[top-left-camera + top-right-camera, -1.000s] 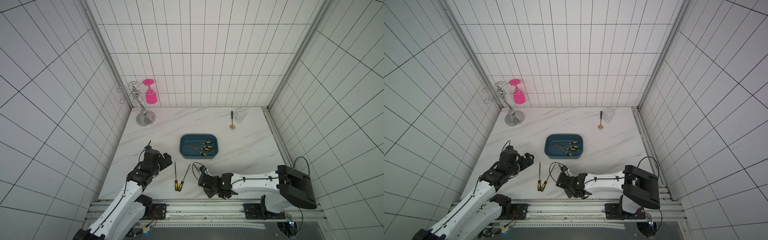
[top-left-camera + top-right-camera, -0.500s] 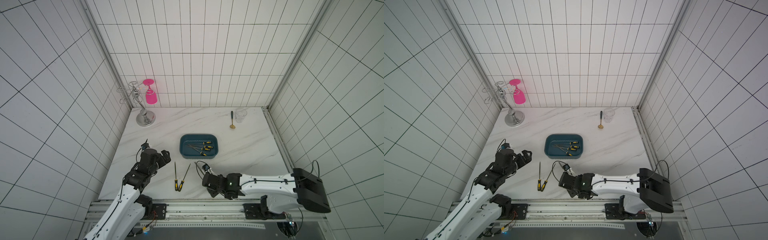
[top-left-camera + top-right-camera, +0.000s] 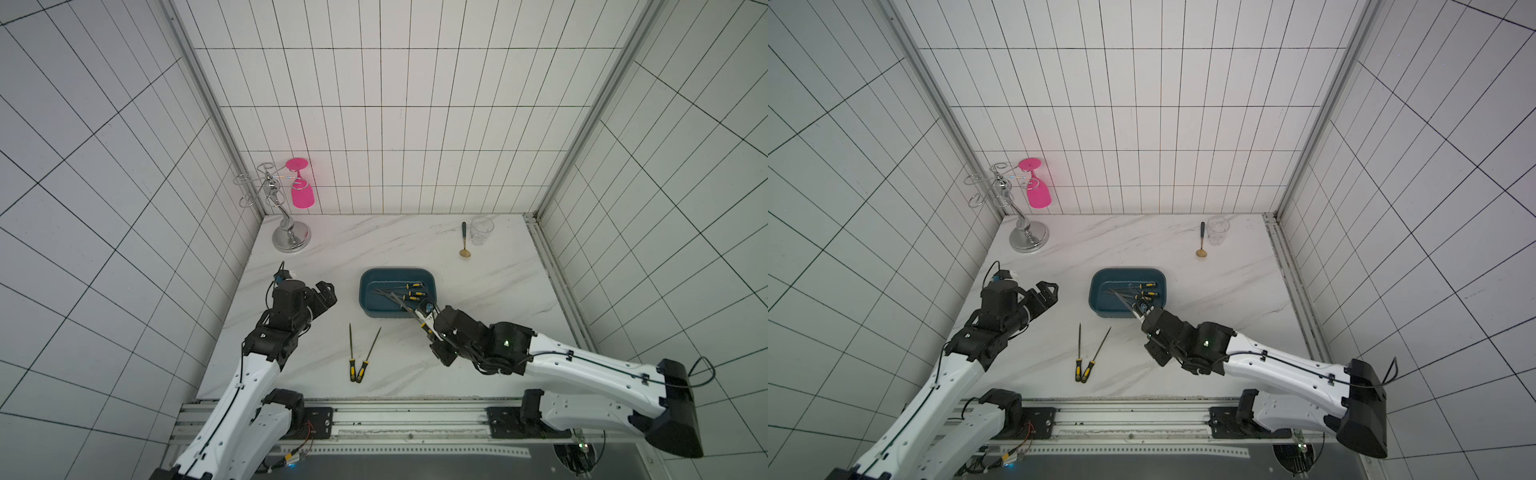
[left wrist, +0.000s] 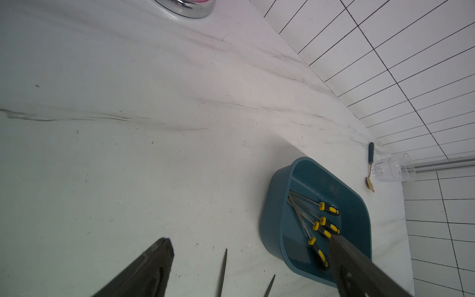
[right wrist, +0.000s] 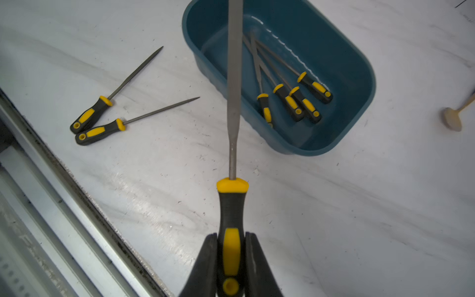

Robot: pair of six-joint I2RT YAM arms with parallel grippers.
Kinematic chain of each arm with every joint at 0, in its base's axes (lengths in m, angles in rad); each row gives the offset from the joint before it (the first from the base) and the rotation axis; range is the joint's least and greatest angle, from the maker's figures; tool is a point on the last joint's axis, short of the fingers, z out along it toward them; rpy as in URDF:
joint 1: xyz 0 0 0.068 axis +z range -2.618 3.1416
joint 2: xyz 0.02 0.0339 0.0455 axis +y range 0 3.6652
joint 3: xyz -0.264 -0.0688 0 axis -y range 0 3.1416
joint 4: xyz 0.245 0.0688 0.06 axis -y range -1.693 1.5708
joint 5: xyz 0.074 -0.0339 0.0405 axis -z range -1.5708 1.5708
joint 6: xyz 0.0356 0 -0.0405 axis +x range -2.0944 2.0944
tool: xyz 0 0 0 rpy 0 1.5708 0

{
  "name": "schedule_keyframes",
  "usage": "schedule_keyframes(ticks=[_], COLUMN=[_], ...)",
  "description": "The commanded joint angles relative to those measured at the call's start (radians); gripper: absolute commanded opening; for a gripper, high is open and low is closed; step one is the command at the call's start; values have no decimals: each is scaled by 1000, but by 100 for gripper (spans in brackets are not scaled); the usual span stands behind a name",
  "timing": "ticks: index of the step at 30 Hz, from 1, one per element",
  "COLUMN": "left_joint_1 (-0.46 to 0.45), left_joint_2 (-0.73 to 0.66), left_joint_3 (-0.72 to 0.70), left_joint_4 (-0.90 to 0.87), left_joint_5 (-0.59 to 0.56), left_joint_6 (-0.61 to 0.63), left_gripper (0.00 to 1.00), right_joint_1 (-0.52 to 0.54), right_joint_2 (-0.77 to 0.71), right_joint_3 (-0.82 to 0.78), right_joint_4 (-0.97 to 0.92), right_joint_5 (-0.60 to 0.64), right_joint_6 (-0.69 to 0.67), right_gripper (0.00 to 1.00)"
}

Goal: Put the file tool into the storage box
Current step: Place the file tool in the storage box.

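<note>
1. As we look down, the white marble table [image 3: 478, 282] carries everything.
2. We find the right gripper [image 5: 231, 239] just off the table's centre toward 4 o'clock, its jaws pinched on the black-and-yellow handle of the held file [image 5: 234, 102].
3. We see the left gripper [image 3: 326, 293] at 9 o'clock, hovering over bare marble with its jaws spread wide and empty.
4. At 11 o'clock we spot a chrome glass rack [image 3: 291, 241] with a pink glass [image 3: 302, 195] hanging upside down from it.
5. We place the storage box [image 3: 376, 305] near the centre, four files [image 5: 288, 102] lying inside it.
6. We see the held file clear of the table, its blade slanting toward 10 o'clock over the box's near rim.
7. At 7 o'clock of the box we note two loose files [image 3: 351, 357] on the marble, handles close together.
8. At 1 o'clock stands a clear cup [image 3: 481, 230], a spoon [image 3: 464, 232] just beside it at its 9 o'clock.
</note>
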Motion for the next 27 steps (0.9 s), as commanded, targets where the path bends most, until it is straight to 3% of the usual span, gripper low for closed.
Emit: schedule_keyframes(ticks=[1, 8, 13, 21, 23, 27], left_joint_1=[5, 10, 13, 13, 13, 11], left_joint_2=[55, 113, 101, 79, 78, 70], left_joint_3=[53, 55, 16, -50, -71, -98], left_joint_4=[51, 68, 77, 92, 90, 80], left_joint_5=[68, 142, 152, 213, 216, 228], left_joint_6=[31, 44, 46, 29, 21, 13], left_gripper=[98, 98, 98, 98, 98, 98], right_joint_1=[-81, -229, -317, -342, -344, -352], right_joint_2=[81, 278, 377, 520, 552, 629], right_joint_3=[121, 224, 248, 321, 342, 422], right_joint_4=[5, 37, 89, 97, 91, 17], right_joint_5=[-43, -184, -277, -245, -242, -256], right_joint_6=[-167, -392, -464, -517, -504, -471], right_gripper=[5, 0, 0, 3, 9, 42])
